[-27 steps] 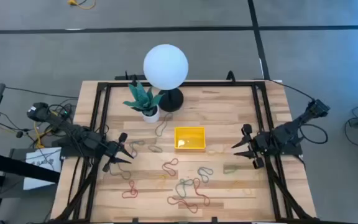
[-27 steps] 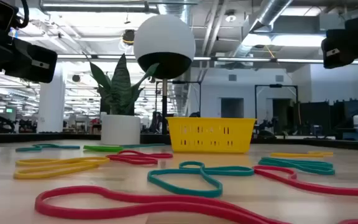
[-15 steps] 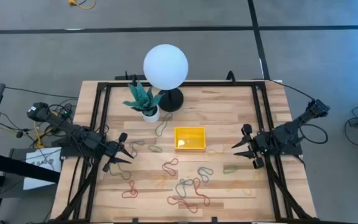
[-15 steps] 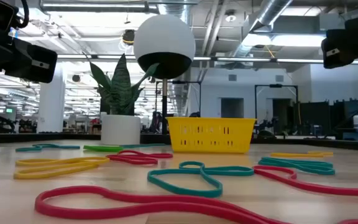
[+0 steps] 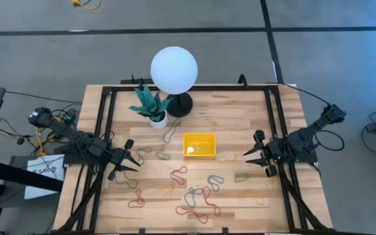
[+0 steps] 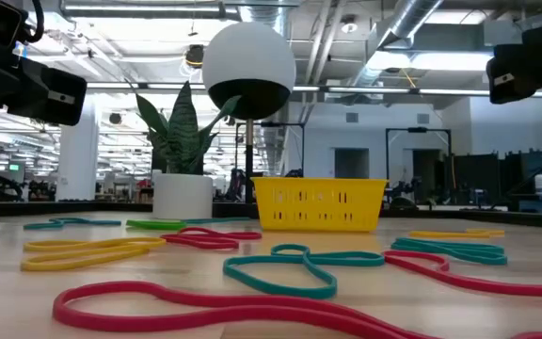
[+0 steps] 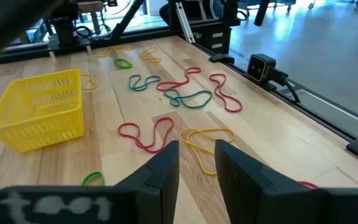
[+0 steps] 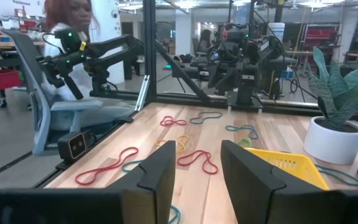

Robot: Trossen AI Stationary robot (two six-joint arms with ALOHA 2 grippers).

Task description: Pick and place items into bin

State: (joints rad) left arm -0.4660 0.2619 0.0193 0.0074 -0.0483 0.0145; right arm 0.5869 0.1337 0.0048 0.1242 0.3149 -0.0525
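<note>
Both open, empty, the left end effector (image 5: 130,160) seems nearer the rubber bands (image 5: 198,196) than the right end effector (image 5: 258,154).

The table (image 5: 240,124) is pale planked wood with a soft sheen; on it, the bin (image 5: 199,145) is glossy yellow perforated plastic; around the bin, rubber bands (image 6: 294,266) lie smooth, matt.

Bright, even overhead light falls from ceiling strip fixtures; shadows on the pale wooden table (image 5: 240,124) are faint. In the low view, the nearest red rubber-band loop (image 6: 252,311) looks slightly soft, perhaps out of focus.
</note>
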